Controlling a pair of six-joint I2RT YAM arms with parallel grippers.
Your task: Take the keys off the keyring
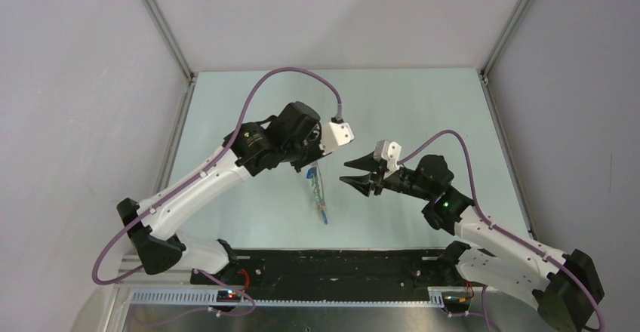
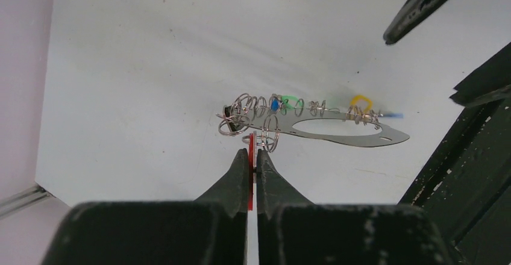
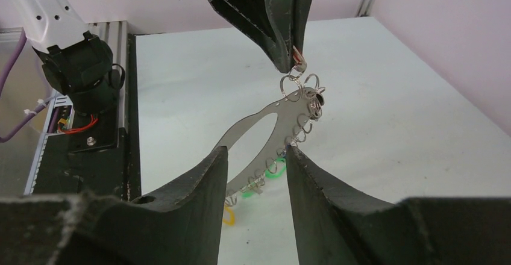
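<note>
Left arm: the left gripper (image 2: 251, 152) is being shown with its black jaws closed, a thin red piece (image 2: 250, 180) being pinched between them
Ring: the keyring (image 2: 280, 124), a flat, thin grey metal hoop with an oval opening, is being hung from that red piece by a small wire loop, its long side pointing down towards the table
Load: the keys (image 2: 291, 102), seen only as small silver wire loops with green, blue and yellow plastic bits, are being carried along one edge of the hoop; blades are too small to be told
Right arm: the right gripper (image 1: 344, 172) is being held with jaws open and nothing gripped, its tips pointed at the hanging hoop, near it but apart
Surface: the pale matte tabletop (image 1: 407, 106) is being pointed at by the hoop's lower end; contact cannot be told
</note>
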